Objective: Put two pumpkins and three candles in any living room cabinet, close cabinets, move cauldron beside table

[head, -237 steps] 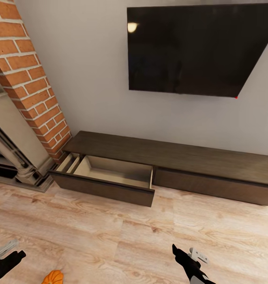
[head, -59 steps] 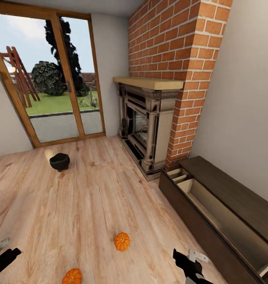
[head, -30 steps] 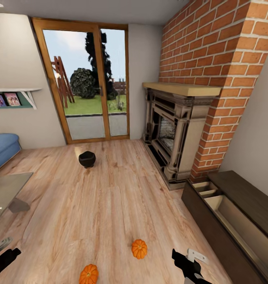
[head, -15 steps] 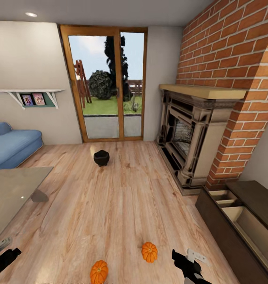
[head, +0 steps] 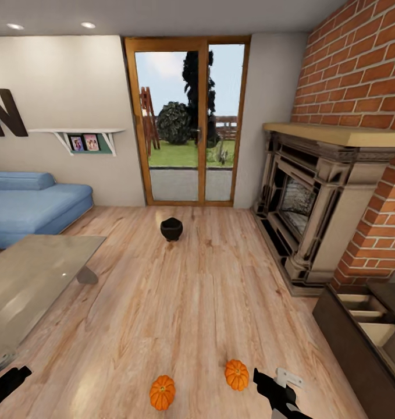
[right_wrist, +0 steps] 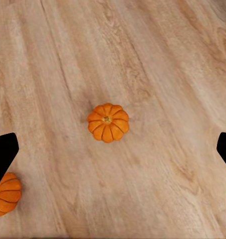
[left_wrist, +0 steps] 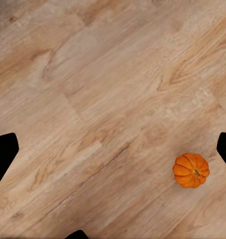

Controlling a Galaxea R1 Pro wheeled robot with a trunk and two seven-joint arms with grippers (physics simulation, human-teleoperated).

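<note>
1. While the head camera swings left across the room, the whole picture shifts: the wall screen that faced it several seconds ago is gone, and the glass door, blue sofa (head: 28,203) and table (head: 28,279) have come in; this is the robot turning, not the things moving

2. That turn brings the task's loose things into sight, so I judge the step in hand is lining up on the pumpkins: the nearer pumpkin (head: 162,391) and the farther pumpkin (head: 237,374) lie on the wood floor (head: 180,302) just ahead of the robot, near each other but apart

3. The cabinet (head: 360,343) now sits at the right edge, its drawer pulled out and its pale inside bare, ready to take them

4. The cauldron (head: 171,228) stands on the floor towards the door, well apart from the table, so that move is not yet done; I see no candles

5. The right gripper (right_wrist: 113,149) hangs above one pumpkin (right_wrist: 108,122), fingers spread wide and holding nothing, with the other pumpkin (right_wrist: 5,194) at the edge of its view

6. The left gripper (left_wrist: 113,154) is likewise spread wide and empty over bare boards, a pumpkin (left_wrist: 191,170) off to one side

7. Nothing lies between the pumpkins and the drawer; the fireplace (head: 313,203) stands beside the cabinet, clear of that path
</note>
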